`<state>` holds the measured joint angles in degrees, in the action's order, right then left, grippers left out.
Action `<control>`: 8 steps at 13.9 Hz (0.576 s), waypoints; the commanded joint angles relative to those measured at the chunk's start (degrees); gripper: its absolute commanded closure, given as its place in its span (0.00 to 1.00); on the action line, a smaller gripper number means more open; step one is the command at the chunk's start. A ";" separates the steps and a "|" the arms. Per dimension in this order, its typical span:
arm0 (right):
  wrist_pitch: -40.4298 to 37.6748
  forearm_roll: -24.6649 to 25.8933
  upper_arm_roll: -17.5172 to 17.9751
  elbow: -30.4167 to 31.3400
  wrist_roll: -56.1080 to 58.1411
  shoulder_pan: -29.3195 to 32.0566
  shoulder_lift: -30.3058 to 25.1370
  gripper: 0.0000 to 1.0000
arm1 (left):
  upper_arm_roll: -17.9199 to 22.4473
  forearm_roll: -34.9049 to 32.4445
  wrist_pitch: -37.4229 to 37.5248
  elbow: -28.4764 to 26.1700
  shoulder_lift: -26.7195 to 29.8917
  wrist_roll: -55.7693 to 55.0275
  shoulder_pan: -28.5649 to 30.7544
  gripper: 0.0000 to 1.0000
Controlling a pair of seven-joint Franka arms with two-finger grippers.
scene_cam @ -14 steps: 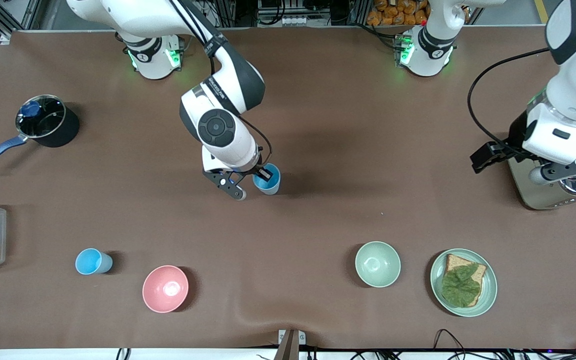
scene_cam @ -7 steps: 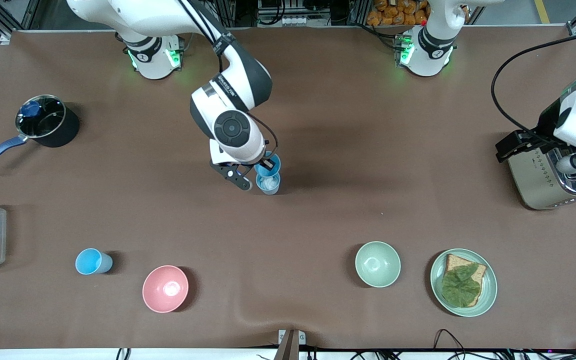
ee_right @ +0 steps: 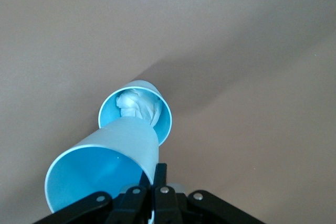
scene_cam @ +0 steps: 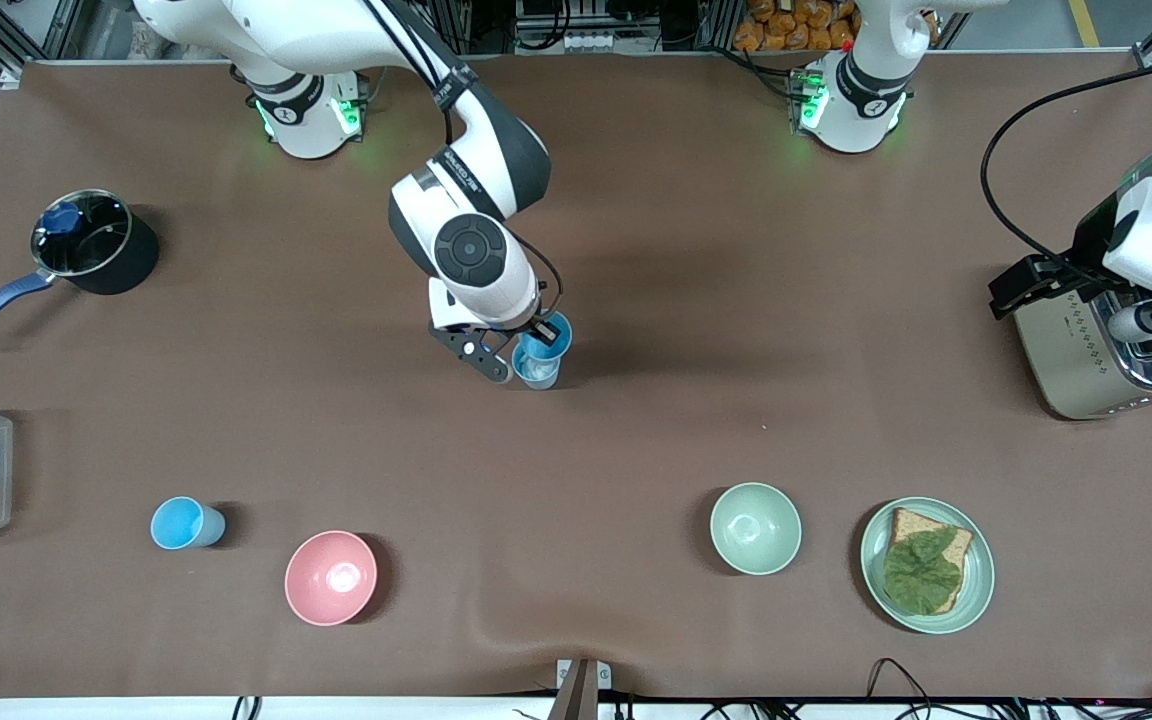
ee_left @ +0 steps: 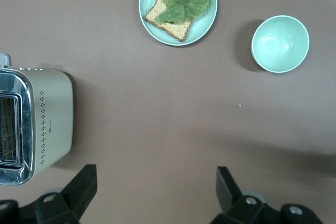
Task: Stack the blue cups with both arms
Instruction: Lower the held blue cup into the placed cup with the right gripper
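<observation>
The right gripper (scene_cam: 511, 352) is clenched on the rim of a blue cup (scene_cam: 544, 338), holding it up over the middle of the table, one finger inside the wall and the other outside. Directly under it stands a second cup (scene_cam: 537, 371), upright on the brown table (scene_cam: 636, 420). From the right wrist view the held cup (ee_right: 105, 169) is tilted, its base pointing down toward the mouth of the standing one (ee_right: 137, 113), which has something white and crumpled in the bottom; I can't tell what it is.

A third cup (scene_cam: 186, 523) stands upright nearer the front camera, toward the right arm's end, beside the pink bowl (scene_cam: 330, 577). The green bowl (scene_cam: 755, 527) and the plate (scene_cam: 926, 565) with bread and a leaf sit toward the left arm's end.

The left gripper (ee_left: 152, 192) hangs over the table beside the toaster (scene_cam: 1086, 350), fingers spread wide and holding nothing; that arm waits.

These cups look like thin plastic: light, stiff enough for a rim pinch, smooth and probably slippery. I'd judge a rim hold fine for lifting, though the tilt means the base may catch the lower rim, and the free-standing cup could tip or skate if nudged. The white wad may stop it seating fully.
</observation>
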<state>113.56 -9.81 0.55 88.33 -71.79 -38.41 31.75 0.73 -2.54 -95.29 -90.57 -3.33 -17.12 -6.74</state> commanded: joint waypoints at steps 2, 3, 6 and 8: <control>0.26 0.06 -0.20 -0.09 -1.08 -0.35 0.42 1.00 | -0.73 -0.53 1.16 -0.84 1.13 1.03 0.59 0.00; 0.00 0.06 -0.20 -0.09 -0.99 -0.26 0.42 0.91 | -0.73 -0.53 1.16 -0.83 1.04 1.03 0.59 0.00; -0.35 0.15 -0.37 -0.27 -0.29 0.53 -0.54 0.00 | -0.64 -0.53 1.34 -0.84 1.04 1.30 0.94 0.00; -2.98 0.49 -0.90 -0.53 3.12 2.63 -3.00 0.00 | -0.55 -0.18 1.60 -1.01 1.48 1.56 1.20 0.00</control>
<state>113.18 -9.70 -0.26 87.75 -71.23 -38.03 31.77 0.59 -2.54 -94.45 -90.70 -3.32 -17.09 -6.47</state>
